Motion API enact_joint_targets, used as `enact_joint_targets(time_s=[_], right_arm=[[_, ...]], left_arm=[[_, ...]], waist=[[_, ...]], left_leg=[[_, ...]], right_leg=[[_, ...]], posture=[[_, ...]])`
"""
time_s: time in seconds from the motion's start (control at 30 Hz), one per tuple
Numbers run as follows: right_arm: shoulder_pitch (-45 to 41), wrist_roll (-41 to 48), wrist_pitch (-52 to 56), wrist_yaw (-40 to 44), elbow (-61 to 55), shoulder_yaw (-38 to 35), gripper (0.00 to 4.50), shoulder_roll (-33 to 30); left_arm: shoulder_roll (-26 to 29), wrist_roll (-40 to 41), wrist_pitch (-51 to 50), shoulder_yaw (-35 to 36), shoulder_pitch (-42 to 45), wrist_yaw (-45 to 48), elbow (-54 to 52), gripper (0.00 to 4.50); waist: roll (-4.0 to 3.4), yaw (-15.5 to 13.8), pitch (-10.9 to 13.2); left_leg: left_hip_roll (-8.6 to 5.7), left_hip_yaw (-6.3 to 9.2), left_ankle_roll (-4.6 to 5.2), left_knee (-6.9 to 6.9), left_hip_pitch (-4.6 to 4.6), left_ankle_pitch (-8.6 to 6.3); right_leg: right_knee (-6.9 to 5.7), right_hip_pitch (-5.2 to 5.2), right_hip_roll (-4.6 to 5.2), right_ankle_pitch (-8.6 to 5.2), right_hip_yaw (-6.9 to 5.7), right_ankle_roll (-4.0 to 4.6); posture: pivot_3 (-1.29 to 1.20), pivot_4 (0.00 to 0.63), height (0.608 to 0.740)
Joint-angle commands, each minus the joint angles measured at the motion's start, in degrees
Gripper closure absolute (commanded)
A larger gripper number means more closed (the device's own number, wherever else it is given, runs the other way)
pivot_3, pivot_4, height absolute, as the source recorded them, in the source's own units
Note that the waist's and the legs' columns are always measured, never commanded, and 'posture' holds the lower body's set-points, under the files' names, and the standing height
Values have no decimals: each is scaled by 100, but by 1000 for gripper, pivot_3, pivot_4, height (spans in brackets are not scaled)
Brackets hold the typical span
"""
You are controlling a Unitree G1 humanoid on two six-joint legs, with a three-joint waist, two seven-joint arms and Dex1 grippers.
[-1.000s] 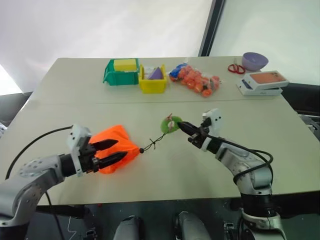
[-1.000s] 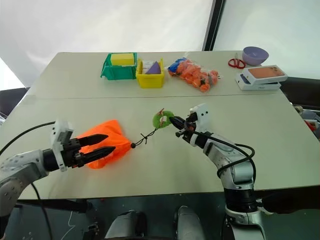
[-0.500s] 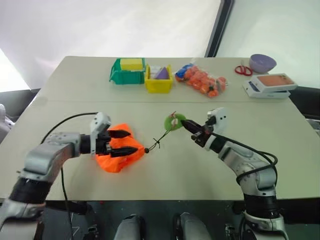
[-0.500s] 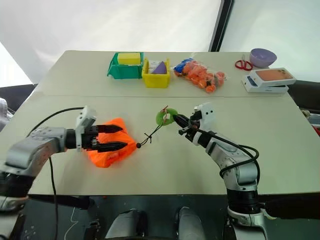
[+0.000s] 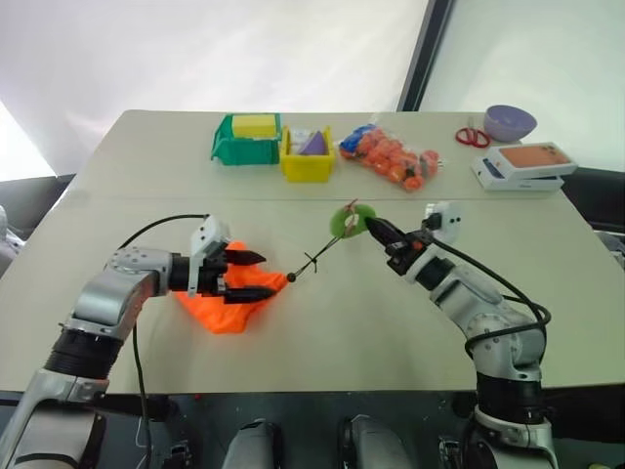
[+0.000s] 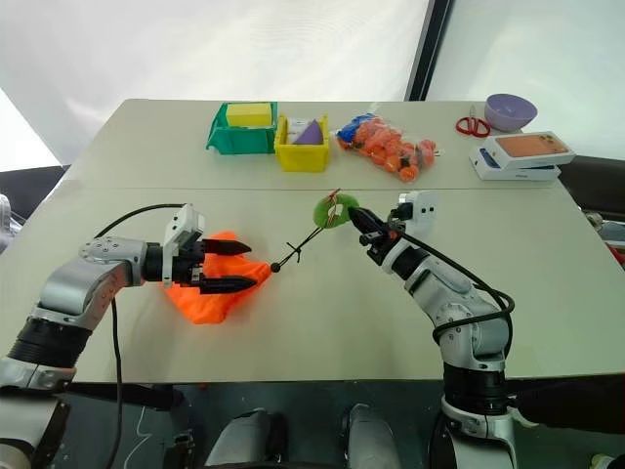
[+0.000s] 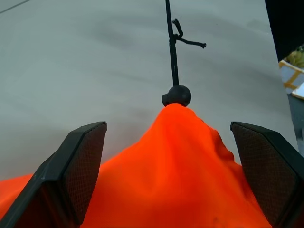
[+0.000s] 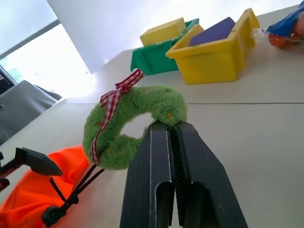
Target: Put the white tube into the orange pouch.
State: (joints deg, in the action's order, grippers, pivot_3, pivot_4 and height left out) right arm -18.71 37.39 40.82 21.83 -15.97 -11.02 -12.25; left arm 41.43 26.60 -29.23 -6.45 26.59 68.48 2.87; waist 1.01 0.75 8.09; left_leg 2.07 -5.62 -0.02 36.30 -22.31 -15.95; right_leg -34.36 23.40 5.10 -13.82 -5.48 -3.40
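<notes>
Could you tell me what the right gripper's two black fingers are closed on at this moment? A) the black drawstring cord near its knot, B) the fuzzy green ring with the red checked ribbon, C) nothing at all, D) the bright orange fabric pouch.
B: the right gripper is shut on the fuzzy green ring with the red checked ribbon, lifted above the table; the black drawstring cord runs from it to the bright orange fabric pouch.
</notes>
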Motion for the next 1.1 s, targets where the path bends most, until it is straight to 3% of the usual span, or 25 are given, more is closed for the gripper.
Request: enact_joint_targets(time_s=[0.03,0.23,0.53,0.83,1.1], right_arm=[[-144,256,-54,-17,-299,-110,4500,-12],[-148,422,-36,111,-301,60,4500,-50],[-242,578,-61,270,-232,177,4500,-89],[-177,689,-85,262,-406,237,4500,-91],[-34,705,-75,186,-606,250,4500,-110]], left_arm=[[-106,0,113,164,-95,-158,-373,53],[-311,169,-114,296,-204,-410,-558,53],[-448,468,-1513,-97,939,471,875,53],[-646,-328,-969,-1026,1782,1624,2022,53],[-985,-594,-721,-1041,2138,1869,2511,53]], waist=[[0,-3,0],[1,-4,-1],[1,-5,-1],[2,-3,-1],[5,-7,-3]], left_leg=[[0,0,0,0,0,0],[0,2,0,4,0,0],[2,9,1,38,0,0],[2,12,16,79,-3,-9],[3,14,17,81,-7,-9]], right_leg=[[0,0,0,0,0,0],[-4,-2,0,2,1,-3],[-25,-8,-9,1,-4,-6],[-69,-5,-6,-6,0,-11],[-69,-3,-4,-6,5,-11]], posture=[[0,150,740],[0,150,740],[0,150,740],[0,150,740],[0,150,740]])
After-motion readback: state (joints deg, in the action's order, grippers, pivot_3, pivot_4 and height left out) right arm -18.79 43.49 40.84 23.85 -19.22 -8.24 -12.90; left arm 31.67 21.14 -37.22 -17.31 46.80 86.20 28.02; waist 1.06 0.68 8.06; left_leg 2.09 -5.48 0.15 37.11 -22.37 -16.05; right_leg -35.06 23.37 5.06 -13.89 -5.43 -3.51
